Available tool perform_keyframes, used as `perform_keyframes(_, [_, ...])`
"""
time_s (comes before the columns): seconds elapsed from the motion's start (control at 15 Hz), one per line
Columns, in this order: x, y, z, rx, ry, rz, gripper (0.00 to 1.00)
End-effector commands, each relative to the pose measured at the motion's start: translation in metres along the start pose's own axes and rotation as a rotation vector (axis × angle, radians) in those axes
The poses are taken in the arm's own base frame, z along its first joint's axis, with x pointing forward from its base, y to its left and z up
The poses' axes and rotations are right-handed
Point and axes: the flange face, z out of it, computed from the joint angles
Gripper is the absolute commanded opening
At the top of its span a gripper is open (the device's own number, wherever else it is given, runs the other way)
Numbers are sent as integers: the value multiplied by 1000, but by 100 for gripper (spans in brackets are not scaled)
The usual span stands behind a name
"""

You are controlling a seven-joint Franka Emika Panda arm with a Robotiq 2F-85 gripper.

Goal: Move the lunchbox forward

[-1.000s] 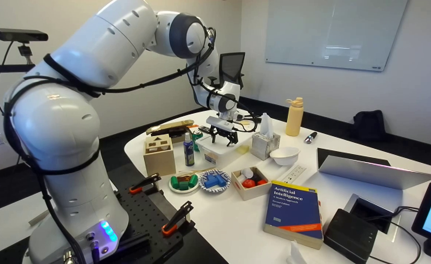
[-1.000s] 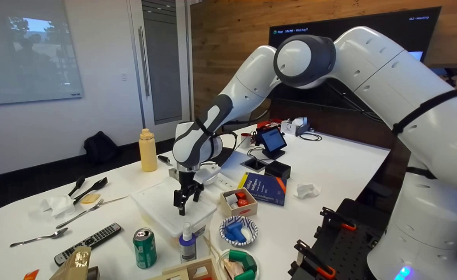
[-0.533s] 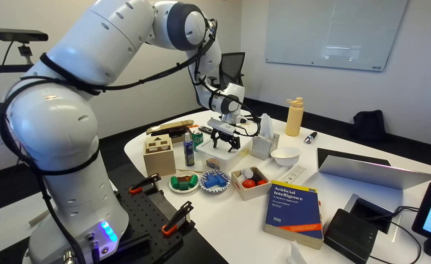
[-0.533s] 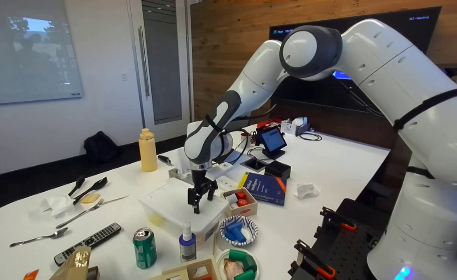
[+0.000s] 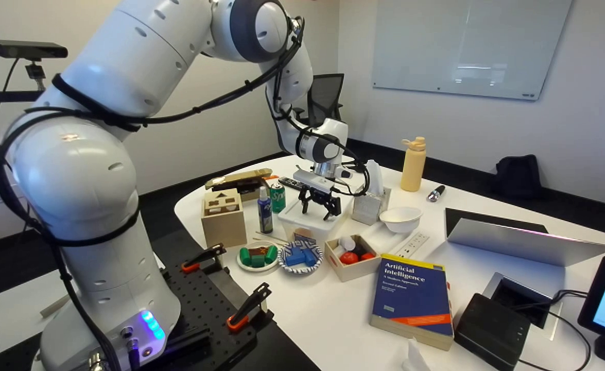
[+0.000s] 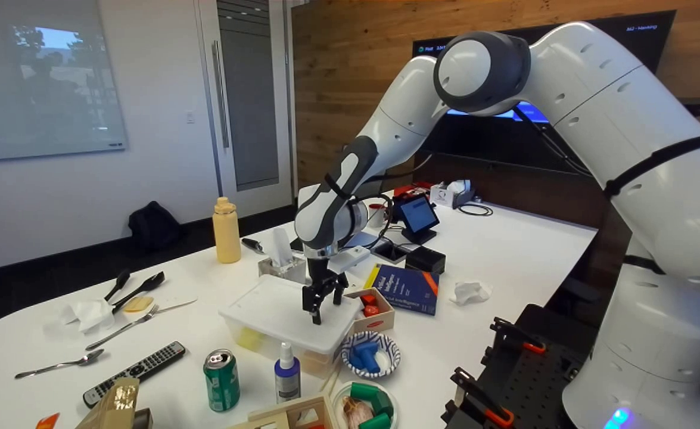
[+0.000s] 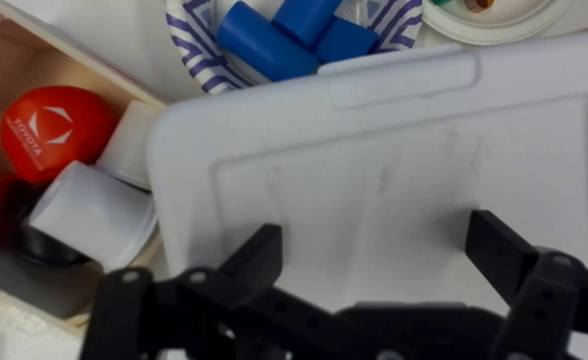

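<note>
The lunchbox (image 5: 313, 223) is a flat, clear-bodied plastic box with a pale lid. It stands upright on the table and also shows in an exterior view (image 6: 266, 307). Its lid (image 7: 399, 165) fills most of the wrist view. My gripper (image 5: 316, 212) points down over the lid, fingers spread wide with nothing between them, also in an exterior view (image 6: 327, 310) and the wrist view (image 7: 374, 235). The fingertips appear to rest on the lid, toward the end near the wooden tray. The far part of the box is cut off in the wrist view.
A patterned bowl (image 5: 302, 270) with blue blocks sits right against the box's near edge. A wooden tray (image 5: 353, 270) is beside its corner. A spray bottle (image 5: 265, 214), a green can (image 5: 278, 198) and a tissue box (image 5: 370, 207) stand round it. A plate (image 6: 342, 390) holds green blocks.
My gripper, still open, and the lunchbox have moved together toward the bowl and wooden tray, on the robot base's side. The patterned bowl has shifted slightly.
</note>
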Motion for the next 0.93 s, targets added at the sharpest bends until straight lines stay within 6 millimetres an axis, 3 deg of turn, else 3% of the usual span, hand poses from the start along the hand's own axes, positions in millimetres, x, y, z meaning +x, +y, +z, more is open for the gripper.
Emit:
perform_keyframes(0.0, [-10, 1, 1, -2, -20, 36, 100])
perform_keyframes(0.53, [0, -11, -4, 17, 3, 7, 100])
perform_keyframes(0.6, [1, -3, -1, -1, 0, -5, 100])
perform_keyframes(0.87, [2, -6, -1, 2, 2, -8, 100])
